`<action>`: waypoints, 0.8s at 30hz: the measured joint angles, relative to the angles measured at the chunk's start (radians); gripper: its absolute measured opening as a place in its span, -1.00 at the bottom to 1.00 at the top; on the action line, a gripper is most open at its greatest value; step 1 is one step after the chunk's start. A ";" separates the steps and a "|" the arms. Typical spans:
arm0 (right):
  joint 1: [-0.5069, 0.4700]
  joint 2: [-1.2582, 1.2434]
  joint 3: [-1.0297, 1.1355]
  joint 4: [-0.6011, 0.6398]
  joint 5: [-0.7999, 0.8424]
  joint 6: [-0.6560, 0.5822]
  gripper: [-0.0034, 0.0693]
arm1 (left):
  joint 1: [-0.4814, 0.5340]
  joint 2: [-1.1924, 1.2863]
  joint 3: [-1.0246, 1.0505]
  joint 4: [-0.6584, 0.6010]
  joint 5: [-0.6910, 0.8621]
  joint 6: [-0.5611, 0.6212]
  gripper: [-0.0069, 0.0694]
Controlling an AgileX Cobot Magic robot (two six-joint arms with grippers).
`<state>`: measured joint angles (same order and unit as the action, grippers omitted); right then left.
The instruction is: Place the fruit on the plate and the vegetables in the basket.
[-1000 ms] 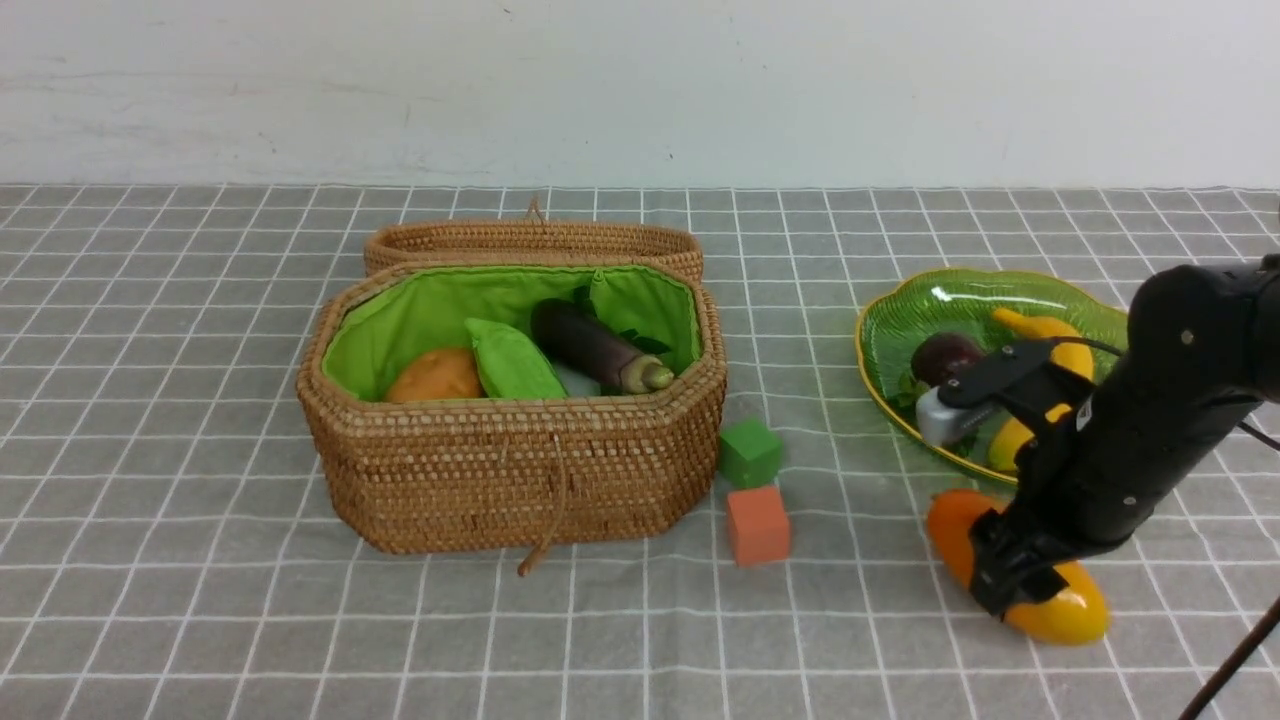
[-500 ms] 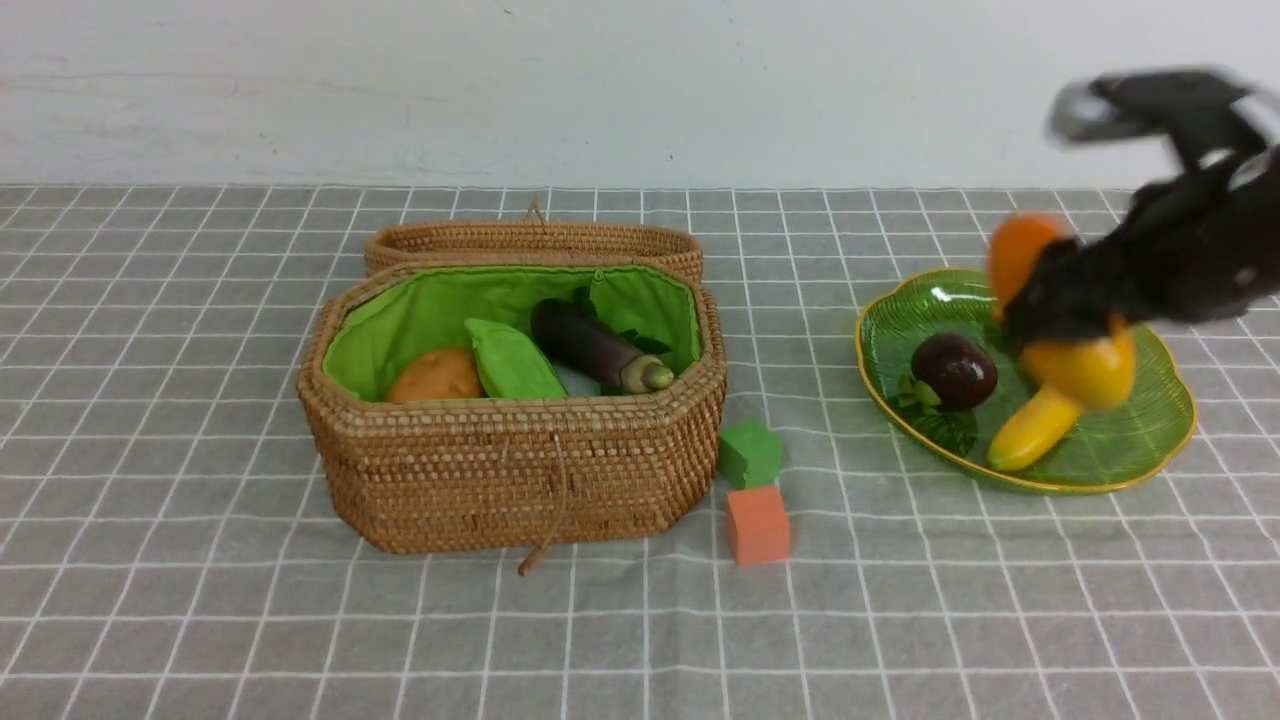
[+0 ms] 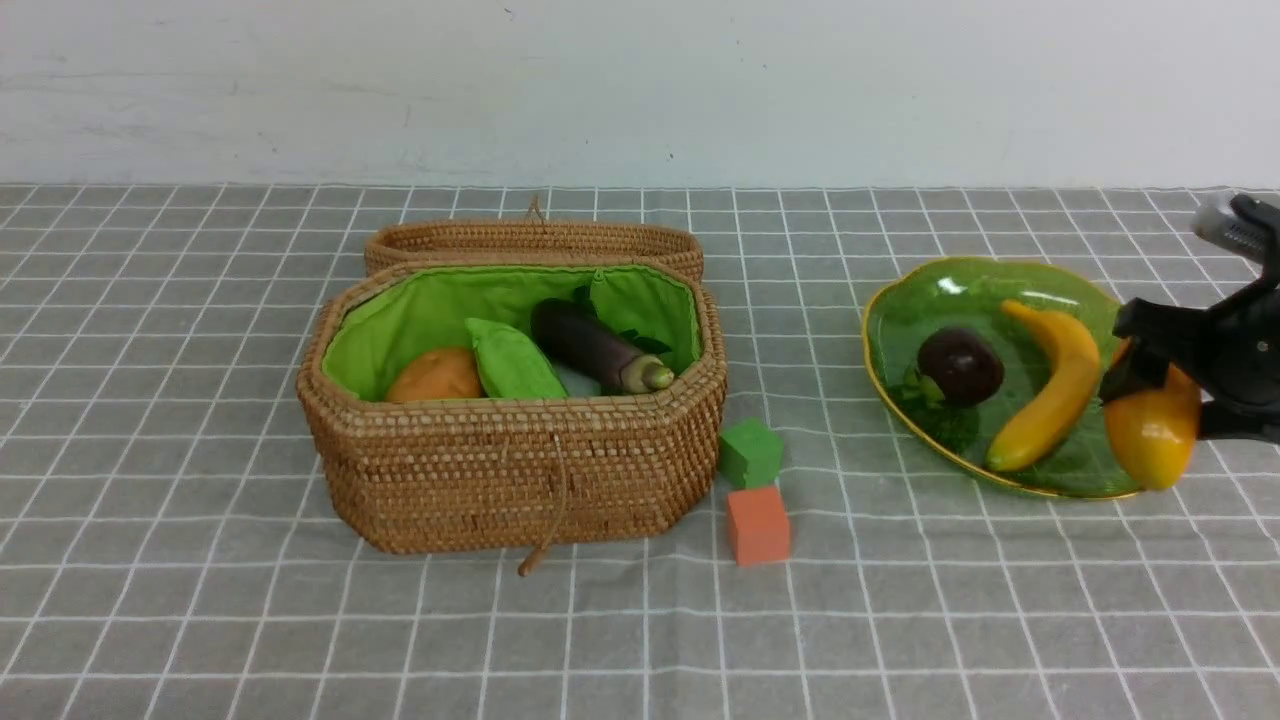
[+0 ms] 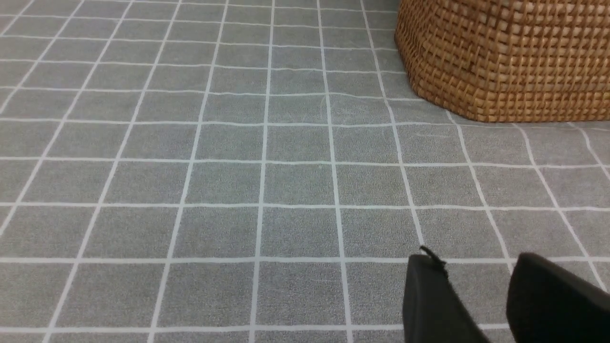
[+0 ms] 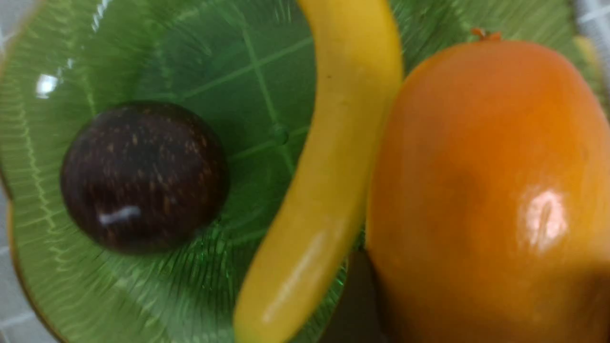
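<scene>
My right gripper (image 3: pixel 1170 380) is shut on the orange-yellow mango (image 3: pixel 1150 435) and holds it low over the right edge of the green glass plate (image 3: pixel 960 290). The mangosteen (image 3: pixel 960 365) and the banana (image 3: pixel 1050 390) lie on the plate. In the right wrist view the mango (image 5: pixel 486 181) sits right beside the banana (image 5: pixel 333 157), with the mangosteen (image 5: pixel 143 174) on the plate (image 5: pixel 190 57). The woven basket (image 3: pixel 510 470) holds the potato (image 3: pixel 435 377), the cucumber (image 3: pixel 512 362) and the eggplant (image 3: pixel 595 347); the radish is mostly hidden. My left gripper (image 4: pixel 476 259) is open and empty above the cloth.
A green cube (image 3: pixel 750 452) and an orange cube (image 3: pixel 758 524) sit on the cloth between basket and plate. The basket's lid (image 3: pixel 530 240) lies open behind it. The basket's corner (image 4: pixel 505 57) shows in the left wrist view.
My right gripper lifted the mango from the cloth in front of the plate, swung it high over the plate, then lowered it at the plate's right edge. The banana stayed about where it was on the plate.
</scene>
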<state>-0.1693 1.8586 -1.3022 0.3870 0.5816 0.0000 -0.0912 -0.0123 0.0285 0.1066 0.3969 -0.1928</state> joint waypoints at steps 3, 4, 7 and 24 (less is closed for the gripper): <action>0.000 0.005 0.000 0.046 -0.018 0.000 0.64 | 0.000 0.000 0.000 0.000 0.000 0.000 -0.19; 0.000 0.005 0.000 0.046 -0.020 0.000 0.65 | 0.000 0.000 0.000 0.000 0.000 0.000 -0.19; 0.000 0.004 0.000 0.050 -0.023 0.000 0.88 | 0.000 0.000 0.000 0.000 0.000 0.000 -0.19; 0.000 -0.505 0.006 0.080 0.243 -0.011 0.02 | 0.000 0.000 0.000 0.000 0.000 0.000 -0.19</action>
<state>-0.1693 1.3535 -1.2966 0.4675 0.8249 -0.0105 -0.0912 -0.0123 0.0285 0.1066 0.3969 -0.1928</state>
